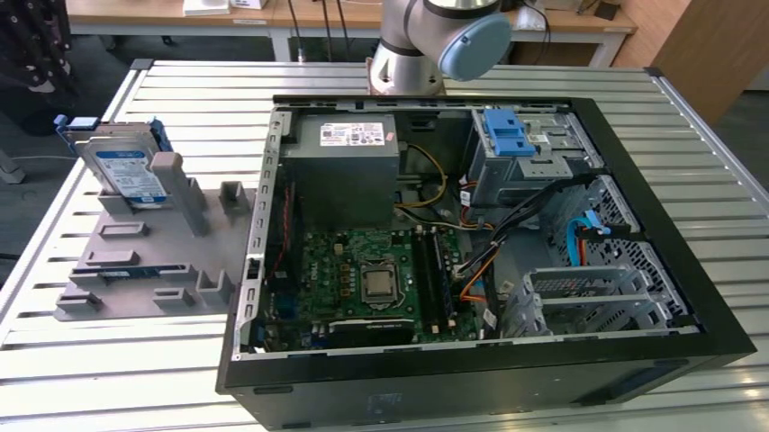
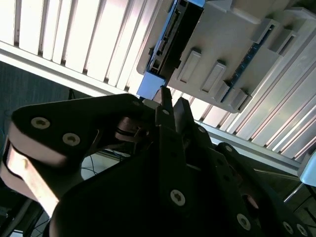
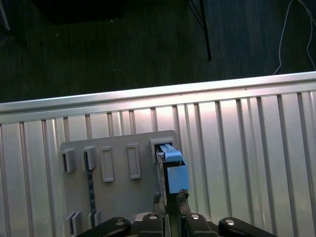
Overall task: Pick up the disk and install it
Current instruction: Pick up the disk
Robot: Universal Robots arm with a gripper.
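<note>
The disk (image 1: 126, 171) stands on edge in a slot at the far end of a grey holder (image 1: 144, 261), at the exterior view's left. Its white-and-blue label faces the camera and a blue carrier frames it. In both wrist views I see it edge-on from above: the disk (image 3: 170, 165) with its blue carrier end, and the disk (image 2: 165, 47) as a dark edge in the holder. My gripper (image 3: 171, 198) hangs above it, apart from it. The gripper (image 2: 172, 106) has its fingertips close together, shut on nothing.
An open computer case (image 1: 258, 225) lies on the slatted metal table (image 1: 180, 90), with a grey power supply (image 1: 348, 171), a blue latch bracket (image 1: 511, 135) and a metal drive cage (image 1: 601, 297) inside. The arm's base (image 1: 415, 54) stands behind the case. The holder (image 3: 118, 182) has several other slots.
</note>
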